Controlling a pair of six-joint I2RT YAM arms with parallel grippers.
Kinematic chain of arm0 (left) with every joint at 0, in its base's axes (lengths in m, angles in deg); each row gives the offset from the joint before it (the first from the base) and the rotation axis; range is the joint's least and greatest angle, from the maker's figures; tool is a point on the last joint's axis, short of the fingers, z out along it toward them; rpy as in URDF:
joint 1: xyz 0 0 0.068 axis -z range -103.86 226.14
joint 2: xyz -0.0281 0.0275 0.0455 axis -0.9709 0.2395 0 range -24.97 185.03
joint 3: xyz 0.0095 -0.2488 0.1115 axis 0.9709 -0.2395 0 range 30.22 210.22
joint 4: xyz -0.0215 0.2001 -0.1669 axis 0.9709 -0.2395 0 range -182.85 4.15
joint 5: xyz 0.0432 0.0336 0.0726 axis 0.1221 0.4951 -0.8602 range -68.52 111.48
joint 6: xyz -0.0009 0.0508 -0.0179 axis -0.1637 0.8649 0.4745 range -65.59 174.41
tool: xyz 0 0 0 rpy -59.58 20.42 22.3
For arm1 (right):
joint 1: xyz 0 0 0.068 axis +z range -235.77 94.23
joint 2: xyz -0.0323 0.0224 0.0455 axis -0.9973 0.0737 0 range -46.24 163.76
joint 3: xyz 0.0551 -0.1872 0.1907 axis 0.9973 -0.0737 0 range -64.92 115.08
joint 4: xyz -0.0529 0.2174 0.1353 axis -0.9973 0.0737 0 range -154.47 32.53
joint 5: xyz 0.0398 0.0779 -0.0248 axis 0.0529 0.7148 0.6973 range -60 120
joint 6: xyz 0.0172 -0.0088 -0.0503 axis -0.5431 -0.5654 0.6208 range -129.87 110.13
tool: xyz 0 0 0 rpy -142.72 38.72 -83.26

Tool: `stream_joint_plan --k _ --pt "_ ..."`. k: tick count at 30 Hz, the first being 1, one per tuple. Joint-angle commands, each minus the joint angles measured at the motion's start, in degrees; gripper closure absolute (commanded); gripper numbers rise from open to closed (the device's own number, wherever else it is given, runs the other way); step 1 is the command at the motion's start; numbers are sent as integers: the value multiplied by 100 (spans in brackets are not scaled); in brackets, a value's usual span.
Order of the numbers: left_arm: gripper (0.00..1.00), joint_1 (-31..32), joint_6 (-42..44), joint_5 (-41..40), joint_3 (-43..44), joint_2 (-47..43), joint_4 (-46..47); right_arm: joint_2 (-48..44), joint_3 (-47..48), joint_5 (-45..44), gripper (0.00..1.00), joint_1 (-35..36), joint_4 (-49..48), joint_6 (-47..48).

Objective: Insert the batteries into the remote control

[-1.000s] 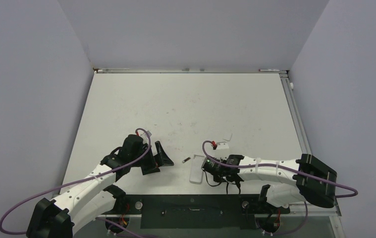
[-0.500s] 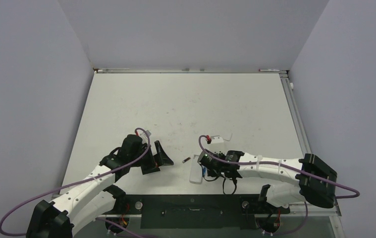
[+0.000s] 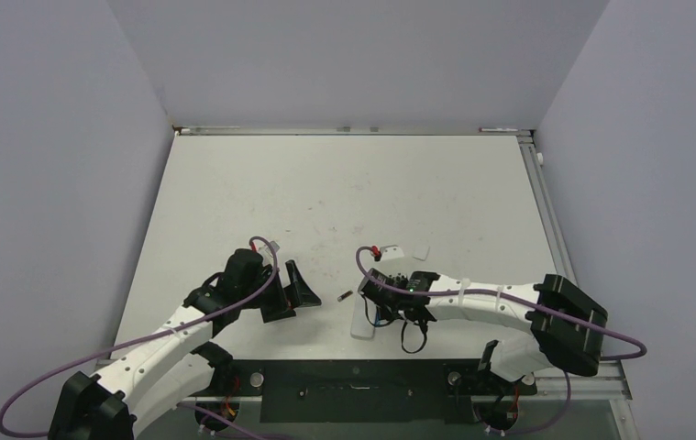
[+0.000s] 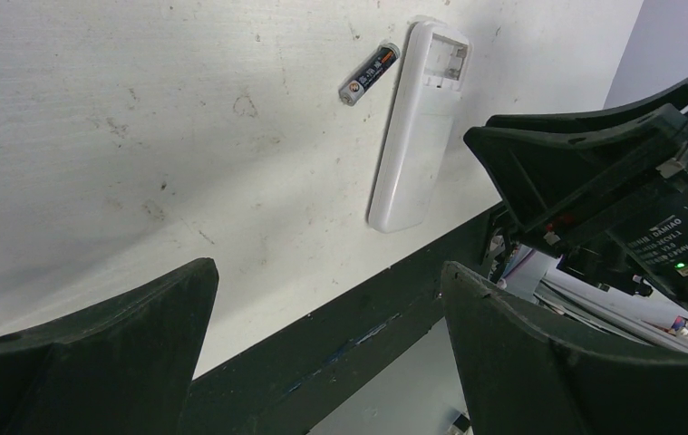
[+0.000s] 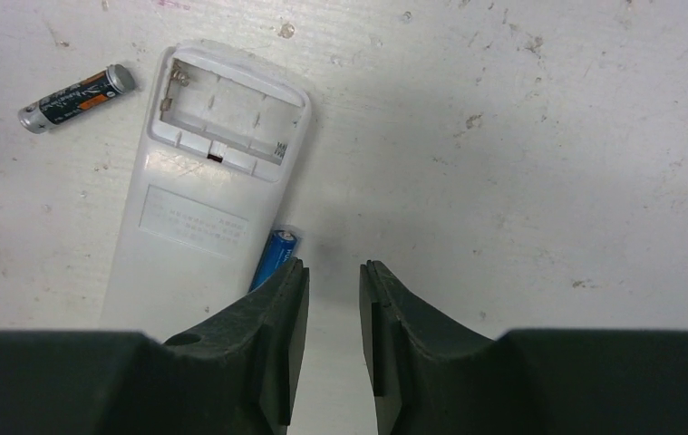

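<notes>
Now right gripper newly ajar

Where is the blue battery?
In the right wrist view, the blue battery lies beside the remote control's right edge, partly under the right gripper's jaws.

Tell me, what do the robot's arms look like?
The left arm and right arm are white tubes with chunky black joints. A purple cable loops along each one. The left gripper and right gripper have black, wedge-shaped fingers. The right wrist carries a label with white letters and a tiny green light.
</notes>
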Motion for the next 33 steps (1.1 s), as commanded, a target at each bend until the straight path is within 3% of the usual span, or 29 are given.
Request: stream_joint_plan --k 1,17,25,33 --pt "9 -20 118 62 134 -92 -5 183 207 -21 72 -61 -307 165" --pt "9 -21 129 35 165 -78 -43 396 214 217 70 -159 -573 274" --pt "9 -20 105 38 51 -53 30 1103 -77 316 71 -148 -729 215" --pt "9 -24 112 43 72 -18 58 746 71 42 71 -125 -368 196"
